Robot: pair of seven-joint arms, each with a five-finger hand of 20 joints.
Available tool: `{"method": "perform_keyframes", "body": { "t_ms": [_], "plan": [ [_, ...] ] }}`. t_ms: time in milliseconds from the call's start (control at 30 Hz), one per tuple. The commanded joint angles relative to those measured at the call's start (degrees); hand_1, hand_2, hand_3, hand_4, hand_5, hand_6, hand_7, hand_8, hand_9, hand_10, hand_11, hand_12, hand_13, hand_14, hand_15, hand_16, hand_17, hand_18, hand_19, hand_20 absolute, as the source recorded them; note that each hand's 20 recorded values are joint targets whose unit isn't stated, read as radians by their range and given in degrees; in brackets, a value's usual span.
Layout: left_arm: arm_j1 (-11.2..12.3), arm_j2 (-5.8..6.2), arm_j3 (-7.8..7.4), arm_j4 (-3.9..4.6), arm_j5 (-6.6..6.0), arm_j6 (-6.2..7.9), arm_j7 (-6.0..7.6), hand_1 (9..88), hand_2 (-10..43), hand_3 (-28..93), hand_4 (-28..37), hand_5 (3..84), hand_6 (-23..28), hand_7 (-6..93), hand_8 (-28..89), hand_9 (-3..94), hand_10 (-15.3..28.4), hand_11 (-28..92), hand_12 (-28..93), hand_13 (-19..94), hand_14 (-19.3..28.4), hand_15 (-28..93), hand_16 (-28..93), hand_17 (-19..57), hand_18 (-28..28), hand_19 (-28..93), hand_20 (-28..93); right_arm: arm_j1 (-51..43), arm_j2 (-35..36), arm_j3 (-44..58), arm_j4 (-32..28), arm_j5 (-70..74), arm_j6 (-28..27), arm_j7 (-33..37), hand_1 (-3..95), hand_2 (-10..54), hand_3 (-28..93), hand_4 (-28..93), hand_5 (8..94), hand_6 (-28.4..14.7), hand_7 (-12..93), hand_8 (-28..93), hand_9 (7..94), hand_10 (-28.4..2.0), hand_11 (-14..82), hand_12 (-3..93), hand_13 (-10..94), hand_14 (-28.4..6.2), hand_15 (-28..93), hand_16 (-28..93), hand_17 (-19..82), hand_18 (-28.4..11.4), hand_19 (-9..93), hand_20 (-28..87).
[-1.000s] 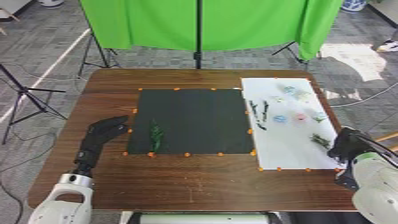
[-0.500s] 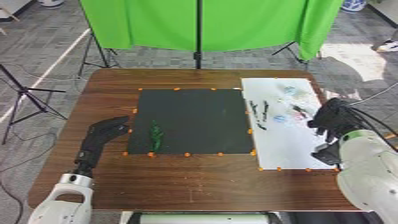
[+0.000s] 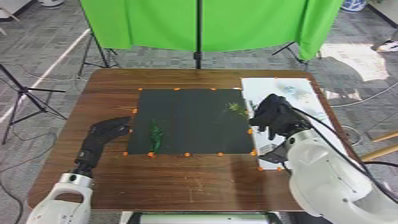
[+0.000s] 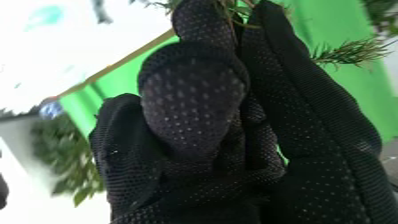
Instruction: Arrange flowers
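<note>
Right hand (image 3: 281,119) pinching green needled sprig (image 3: 236,108) over black mat's (image 3: 191,117) right edge; left hand (image 3: 107,130) relaxed, by its left edge.

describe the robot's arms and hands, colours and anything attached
The left arm and right arm are white, smooth and rounded. Dark cables run along the right arm. The left robot hand and right robot hand are gloved in black fabric; small pale specks dot the right one's fabric.

No text, label, brand, number or sign can be read anywhere here
</note>
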State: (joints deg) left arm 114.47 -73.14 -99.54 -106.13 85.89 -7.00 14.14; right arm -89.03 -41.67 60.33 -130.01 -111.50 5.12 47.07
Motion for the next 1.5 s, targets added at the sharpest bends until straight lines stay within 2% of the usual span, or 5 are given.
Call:
{"method": "perform_keyframes", "body": {
  "t_ms": [33, 533, 1067, 1200, 1500],
  "plan": [
    [0.26, -0.14, -0.31, 0.17, 0.16, -1.24, -0.8, 30.2, -0.2, 60, -15.7, 51.2, 6.7, 12.3, -5, 51.6, 15.7, 23, 13, 43, 20.6, 26, -3, 10.7, 17.2, 25, 20, 5.77, -6.4, -10.02, 5.0, 2.25, 2.88, -1.8, 61.5, -8.5, 50, -15, 81.7, -2.7, 22, 20, 93.7, -10.7, 29.6, 19.0, 94, -2.5, 55, 19, 69, -9.6, 93, 36],
    [-1.2, -0.5, 0.61, 0.93, 0.54, -1.57, -0.55, 30.1, -0.1, 60, -15.8, 51.1, 6.7, 12.1, -5, 51.5, 15.7, 23, 13, 43, 20.6, 25, -3, 10.6, 17.1, 24, 20, 18.94, -18.02, -25.72, 23.37, 5.43, 11.63, -1.96, 61.5, -9.0, 51, -16, 81.8, -3.2, 22, 17, 93.7, -10.5, 27.3, 18.6, 94, -2.3, 54, 19, 70, -8.7, 92, 35],
    [-2.08, 0.15, 1.36, 0.9, 0.81, -1.91, -0.41, 30.1, -0.1, 60, -15.9, 51.1, 6.7, 12.0, -5, 51.5, 15.8, 23, 13, 43, 20.7, 25, -2, 10.3, 17.0, 24, 19, 22.26, -22.35, -27.68, 26.84, 16.08, 18.72, 3.49, 61.4, -8.9, 51, -16, 81.5, -3.1, 22, 17, 93.7, -10.7, 26.6, 18.4, 94, -2.8, 53, 19, 70, -8.2, 90, 33],
    [-1.75, 0.17, 1.13, 0.6, 0.82, -2.07, -0.56, 30.0, -0.1, 60, -15.9, 51.0, 6.7, 12.0, -5, 51.4, 15.7, 23, 13, 43, 20.7, 25, -2, 10.3, 17.0, 24, 19, 21.85, -22.23, -27.24, 26.48, 19.07, 19.77, 4.88, 61.4, -8.8, 50, -15, 81.4, -3.1, 22, 17, 93.7, -10.7, 26.3, 18.3, 94, -2.7, 53, 18, 71, -8.0, 89, 33],
    [-2.58, 0.23, 1.31, 1.01, 1.07, -2.94, -0.64, 30.0, -0.1, 60, -15.7, 51.0, 6.8, 11.8, -5, 51.3, 15.8, 23, 13, 43, 20.7, 25, -3, 10.2, 17.0, 24, 20, 21.52, -22.13, -27.58, 26.26, 21.29, 19.51, 5.09, 58.2, -9.5, 49, -13, 79.4, -3.8, 20, 16, 93.7, -11.7, 22.3, 18.5, 94, -3.6, 50, 18, 71, -7.5, 86, 32]
  ]
}}
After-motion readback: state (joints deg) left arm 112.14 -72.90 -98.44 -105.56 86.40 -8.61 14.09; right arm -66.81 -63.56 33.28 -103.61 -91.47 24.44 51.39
